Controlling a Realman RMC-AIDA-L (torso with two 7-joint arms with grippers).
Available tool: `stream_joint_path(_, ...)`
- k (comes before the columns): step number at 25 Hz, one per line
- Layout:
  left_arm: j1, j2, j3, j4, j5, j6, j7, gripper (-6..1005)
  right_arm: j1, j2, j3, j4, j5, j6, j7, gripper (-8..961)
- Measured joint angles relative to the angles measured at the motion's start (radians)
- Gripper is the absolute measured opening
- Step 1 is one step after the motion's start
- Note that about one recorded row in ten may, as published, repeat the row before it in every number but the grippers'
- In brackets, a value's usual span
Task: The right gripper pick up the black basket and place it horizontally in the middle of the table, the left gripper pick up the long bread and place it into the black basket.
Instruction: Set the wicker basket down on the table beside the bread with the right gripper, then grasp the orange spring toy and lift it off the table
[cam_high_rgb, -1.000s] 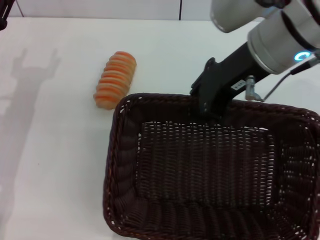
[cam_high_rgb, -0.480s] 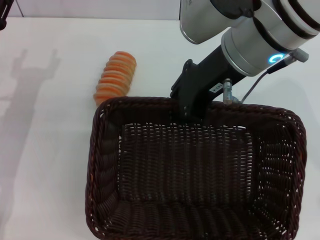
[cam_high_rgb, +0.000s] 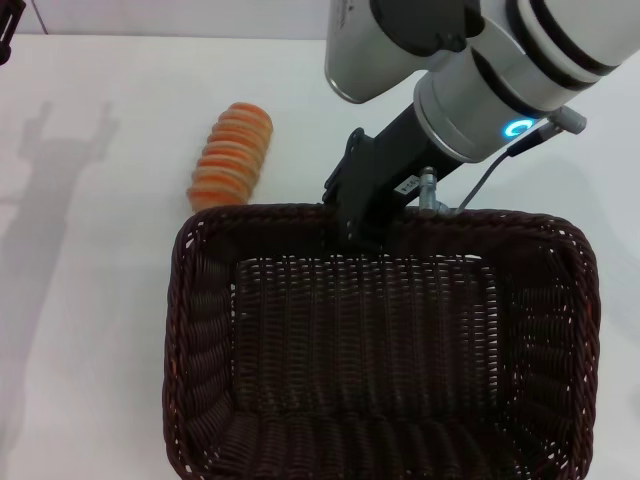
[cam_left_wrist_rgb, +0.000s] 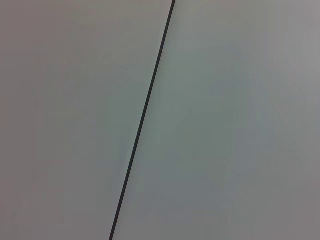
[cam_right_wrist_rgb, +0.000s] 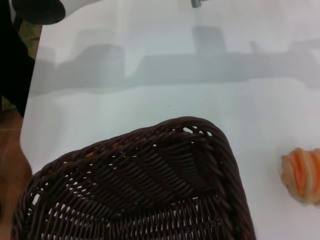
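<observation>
The black basket is large, dark and woven, and fills the near middle and right of the white table. My right gripper is shut on the middle of the basket's far rim, its black labelled end slanting down from the upper right. The long bread, orange-tan and ridged, lies on the table just beyond the basket's far left corner. The right wrist view shows a basket corner and the bread's end. A small black part of my left gripper shows at the far left edge.
The left gripper's shadow falls on the table left of the bread. The left wrist view shows only a plain pale surface with a thin dark line. The table edge shows in the right wrist view.
My right arm has carried the basket to the left. Its far left corner now lies close to the bread's near end. The bread has not moved.
</observation>
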Motion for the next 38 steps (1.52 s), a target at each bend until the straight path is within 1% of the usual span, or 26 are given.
stream_joint_path(2,0.002,0.000,0.000,0.000,0.000,0.003,-0.003,846,0.013,0.000,-0.020,-0.014,-0.011,-0.008,0.013,190)
stream_joint_path(11,0.004,0.000,-0.004,0.000,0.000,0.005,-0.004,845,0.016,0.000,-0.053,-0.042,-0.074,-0.066,0.030,207)
stream_joint_path(17,0.003,0.001,-0.005,-0.001,-0.002,0.005,-0.004,844,0.026,0.000,-0.054,-0.044,-0.084,-0.094,0.031,312)
stream_joint_path(21,-0.001,0.002,-0.005,-0.002,-0.004,0.005,-0.004,843,0.036,0.000,-0.056,-0.044,-0.141,-0.133,0.035,351)
stream_joint_path(23,-0.002,0.002,-0.005,-0.002,-0.004,0.005,-0.004,843,0.048,0.001,-0.059,-0.054,-0.196,-0.168,0.044,371)
stream_joint_path(25,-0.003,0.002,-0.005,-0.004,-0.004,0.006,-0.005,843,0.050,0.001,-0.061,-0.056,-0.208,-0.176,0.051,390)
stream_joint_path(27,-0.001,0.002,-0.005,-0.010,-0.004,0.006,-0.005,842,0.046,0.002,-0.066,-0.055,-0.236,-0.202,0.076,390)
stream_joint_path(28,0.002,0.002,-0.005,-0.016,-0.003,0.006,-0.007,842,0.028,0.002,-0.074,-0.046,-0.285,-0.250,0.116,390)
stream_joint_path(29,0.003,0.002,-0.005,-0.017,-0.003,0.006,-0.008,842,0.028,0.002,-0.074,-0.046,-0.285,-0.250,0.116,390)
stream_joint_path(31,0.005,0.002,-0.005,-0.021,-0.003,0.006,-0.014,842,0.003,0.002,-0.080,-0.040,-0.352,-0.321,0.170,391)
stream_joint_path(32,0.007,0.003,-0.005,-0.024,-0.002,0.007,-0.021,842,-0.015,0.002,-0.082,-0.036,-0.388,-0.362,0.201,391)
stream_joint_path(33,0.008,0.004,-0.005,-0.027,-0.001,0.007,-0.032,842,-0.050,0.002,-0.084,-0.024,-0.450,-0.434,0.257,391)
stream_joint_path(34,0.008,0.004,-0.005,-0.027,-0.001,0.007,-0.032,841,-0.050,0.002,-0.084,-0.024,-0.450,-0.434,0.257,391)
stream_joint_path(37,0.009,0.006,-0.005,-0.030,0.000,0.008,-0.042,841,-0.134,0.005,-0.113,0.028,-0.532,-0.525,0.322,391)
stream_joint_path(38,0.009,0.009,-0.005,-0.033,0.001,0.009,-0.052,841,-0.197,0.007,-0.151,0.071,-0.589,-0.594,0.364,391)
